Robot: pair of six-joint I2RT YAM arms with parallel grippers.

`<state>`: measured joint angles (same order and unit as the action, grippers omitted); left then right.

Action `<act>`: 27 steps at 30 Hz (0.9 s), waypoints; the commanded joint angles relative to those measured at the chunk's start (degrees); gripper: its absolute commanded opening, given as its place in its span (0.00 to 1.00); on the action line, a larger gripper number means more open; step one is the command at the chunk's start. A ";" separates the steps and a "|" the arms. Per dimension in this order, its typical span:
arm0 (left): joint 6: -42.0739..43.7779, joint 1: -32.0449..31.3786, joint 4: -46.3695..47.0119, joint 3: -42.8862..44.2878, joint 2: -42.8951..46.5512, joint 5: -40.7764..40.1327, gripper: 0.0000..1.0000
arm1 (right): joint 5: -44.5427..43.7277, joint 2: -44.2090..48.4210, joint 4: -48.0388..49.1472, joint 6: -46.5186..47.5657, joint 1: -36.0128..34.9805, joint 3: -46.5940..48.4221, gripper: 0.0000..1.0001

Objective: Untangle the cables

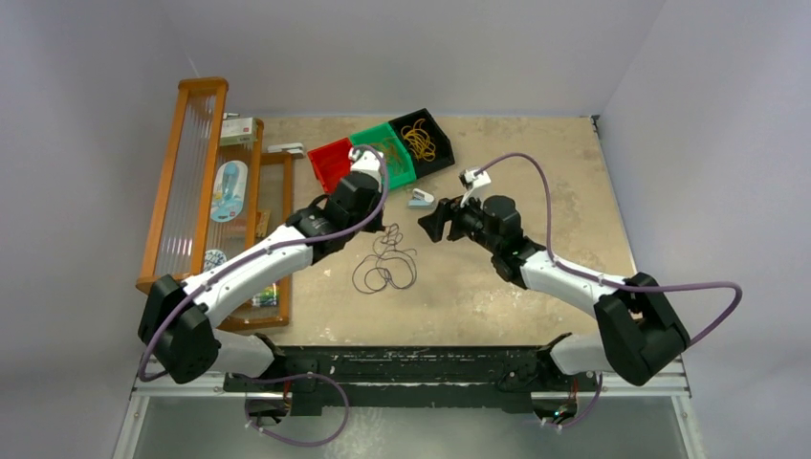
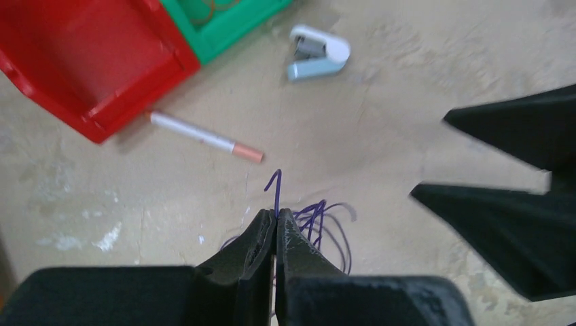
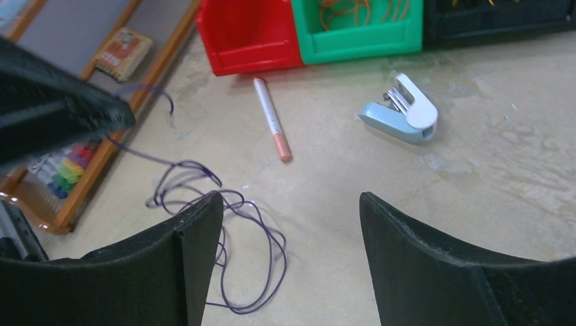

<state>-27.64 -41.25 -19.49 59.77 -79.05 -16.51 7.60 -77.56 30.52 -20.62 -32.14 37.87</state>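
Observation:
One thin purple cable (image 1: 384,266) lies in loose tangled loops at the table's middle; in the right wrist view the cable (image 3: 270,239) curls beside my left finger. My left gripper (image 1: 381,224) is shut on the cable's upper end. In the left wrist view a short hooked stub of cable (image 2: 277,187) sticks out above the closed left gripper (image 2: 277,214), and the remaining loops hang behind the fingers. My right gripper (image 1: 427,222) hovers just right of the tangle. That right gripper (image 3: 291,198) is open, with nothing between its fingers.
Red bin (image 1: 330,161), green bin (image 1: 387,153) and black bin (image 1: 426,139) stand at the back, the last two holding orange-yellow loops. A pale blue stapler (image 3: 404,115) and a white pen (image 3: 272,119) lie near them. A wooden rack (image 1: 196,182) lines the left edge.

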 commanded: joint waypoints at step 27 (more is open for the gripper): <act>6.41 0.28 0.81 14.19 1.31 7.54 0.00 | 21.97 -14.24 33.12 7.75 -2.91 8.02 0.64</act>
<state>-21.74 -41.25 -20.78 70.28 -78.06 -10.59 29.65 -90.65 60.62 -13.58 -34.20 43.00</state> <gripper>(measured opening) 0.010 0.688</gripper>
